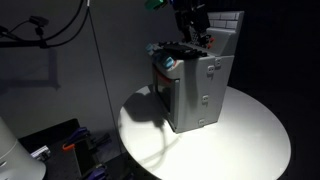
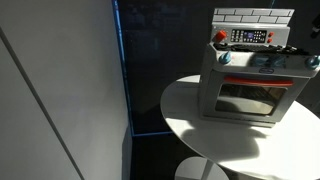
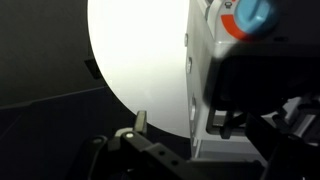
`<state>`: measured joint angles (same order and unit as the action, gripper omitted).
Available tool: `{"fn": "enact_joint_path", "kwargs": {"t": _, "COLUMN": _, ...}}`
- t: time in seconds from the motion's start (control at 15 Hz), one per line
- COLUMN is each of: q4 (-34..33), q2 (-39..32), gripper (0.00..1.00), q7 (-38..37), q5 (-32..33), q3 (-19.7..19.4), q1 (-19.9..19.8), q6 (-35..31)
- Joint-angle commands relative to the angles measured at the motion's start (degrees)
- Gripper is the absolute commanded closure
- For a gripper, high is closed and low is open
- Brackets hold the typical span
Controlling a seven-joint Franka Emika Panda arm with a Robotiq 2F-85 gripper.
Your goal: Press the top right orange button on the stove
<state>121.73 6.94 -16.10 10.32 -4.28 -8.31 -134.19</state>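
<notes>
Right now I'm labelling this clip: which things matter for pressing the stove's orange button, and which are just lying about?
For the job:
stove
orange button at its top
gripper, above the stove

Lying about:
table (only carries the stove)
blue knob
cables
floor clutter

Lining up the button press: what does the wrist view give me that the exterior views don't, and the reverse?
Wrist view only: one of the fingers close up, near the side wall of the stove. Exterior views only: the whole stove, with its oven door and back panel, and the gripper above the stove top. Shared: the white round table and a blue knob with an orange ring.
</notes>
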Motion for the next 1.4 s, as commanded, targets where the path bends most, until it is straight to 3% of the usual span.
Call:
{"fn": "enact_joint_path", "kwargs": {"t": 0.0, "q4": -5.1, "q2": -4.2, "gripper": 0.0, "q7": -2.1, "q5": -1.0, "q3": -0.1, "q1": 0.5, "q6": -0.4}}
{"fn": "enact_joint_path", "kwargs": {"t": 1.33, "q4": -20.1, "q2": -17.3, "gripper": 0.0, "q7": -7.1, "q5": -1.7, "q3": -1.0, "q1": 3.4, "q6": 1.0}}
